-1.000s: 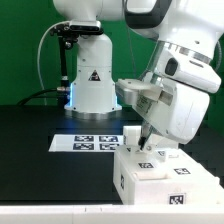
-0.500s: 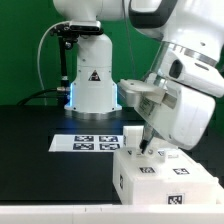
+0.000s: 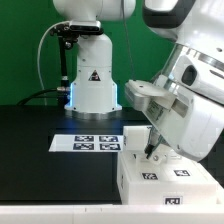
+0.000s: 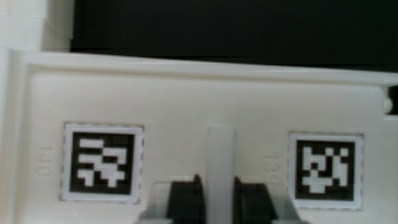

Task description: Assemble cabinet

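Standing left of centre in the exterior view, the white robot base (image 3: 92, 80) rises behind the marker board (image 3: 88, 142) on the black table (image 3: 30, 130). Further right sits the white cabinet (image 3: 165, 186), at the table's front edge. The gripper (image 3: 152, 153), jaws drawn together on a thin white part, points down at its top between two tags (image 4: 103, 160).

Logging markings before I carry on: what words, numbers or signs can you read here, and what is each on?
No words or numbers can be read anywhere.
Triangle sticker on the robot base: black, its inner symbol too small to read.
Fiducial tags on the cabinet: black-and-white patterns only, no text.
Marker board: the same kind of patterns, no text.
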`<state>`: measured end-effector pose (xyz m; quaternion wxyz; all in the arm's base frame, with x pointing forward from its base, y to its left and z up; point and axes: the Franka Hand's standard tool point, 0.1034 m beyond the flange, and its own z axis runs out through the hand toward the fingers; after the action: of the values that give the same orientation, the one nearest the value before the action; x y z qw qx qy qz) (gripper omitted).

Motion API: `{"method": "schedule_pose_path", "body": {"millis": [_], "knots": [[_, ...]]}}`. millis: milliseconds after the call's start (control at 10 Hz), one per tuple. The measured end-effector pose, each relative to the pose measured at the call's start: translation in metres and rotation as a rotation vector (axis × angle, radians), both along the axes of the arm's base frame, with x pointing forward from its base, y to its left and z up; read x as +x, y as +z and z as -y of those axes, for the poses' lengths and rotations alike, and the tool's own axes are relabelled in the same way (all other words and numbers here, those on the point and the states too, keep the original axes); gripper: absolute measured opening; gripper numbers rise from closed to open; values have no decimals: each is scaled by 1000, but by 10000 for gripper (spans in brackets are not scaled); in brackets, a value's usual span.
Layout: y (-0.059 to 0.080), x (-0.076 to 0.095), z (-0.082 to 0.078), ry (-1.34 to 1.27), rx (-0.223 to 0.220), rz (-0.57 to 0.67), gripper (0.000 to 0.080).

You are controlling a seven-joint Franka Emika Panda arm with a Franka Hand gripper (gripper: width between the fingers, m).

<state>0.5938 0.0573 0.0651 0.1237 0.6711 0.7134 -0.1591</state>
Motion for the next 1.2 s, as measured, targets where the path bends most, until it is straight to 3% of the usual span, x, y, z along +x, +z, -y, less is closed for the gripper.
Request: {"method": "schedule_pose_path", "body": {"millis": [300,400,500,600,800,900,1000,1200], "knots": [[-1,-1,1,-4,-3,-2,67],[-1,-1,1,-3,-3,-2,150],[-1,-1,2,-3,-3,-2,286],[1,-1,1,-10,-6,-2,286],[41,2,4,-85,-32,19,604],[48,-1,7,-115,-27,41,604],[46,-3,8,-115,-29,35,756],[45,-2,8,-115,-30,34,796]]}}
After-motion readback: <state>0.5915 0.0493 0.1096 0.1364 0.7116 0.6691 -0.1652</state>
